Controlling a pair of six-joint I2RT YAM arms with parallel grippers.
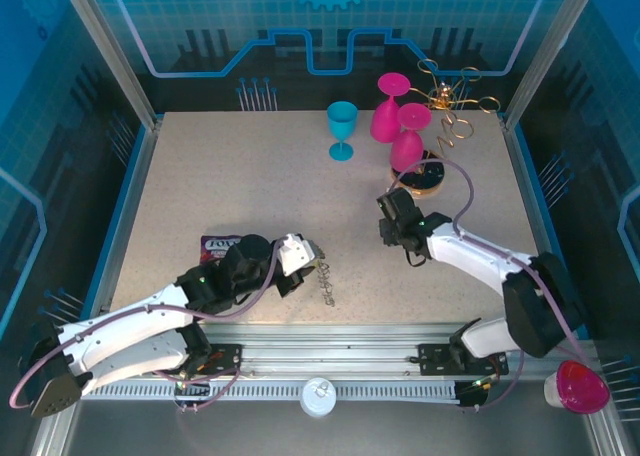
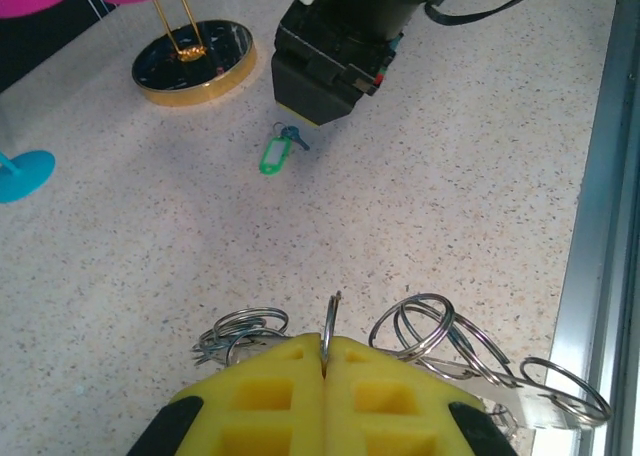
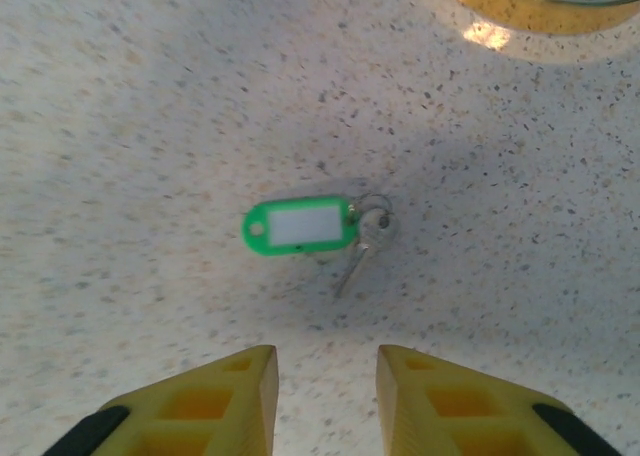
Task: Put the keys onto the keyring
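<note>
Keys (image 3: 310, 226) flat on the table, on the near side of the gold stand base (image 3: 540, 1) and a little apart from it: a green oblong tag, a small split ring at one end, and a short silvery blade.

Right gripper (image 3: 327, 361): jaws parted, nothing between them. It hangs over the table with the keys straight ahead of the gap, near but not touching.

Key relation: in the right wrist view the tag's long axis runs side to side, parallel to the line from one finger to the other. The blade slants back from the split ring toward the fingers.

Judgement: closing as it stands would squeeze the tag end to end. A wrist turn, or going for the ring-and-blade end, looks safer. The flat blade may slide away.

Left gripper (image 2: 325, 351): clenched on one wire loop of the keyring (image 2: 455, 338), which stands edge-on between the pads while the other loops fan out to both sides. It sits well away from the stand base, with the keys between the two.

Right arm is clearly nearer the keys, so the pick falls to it.
</note>
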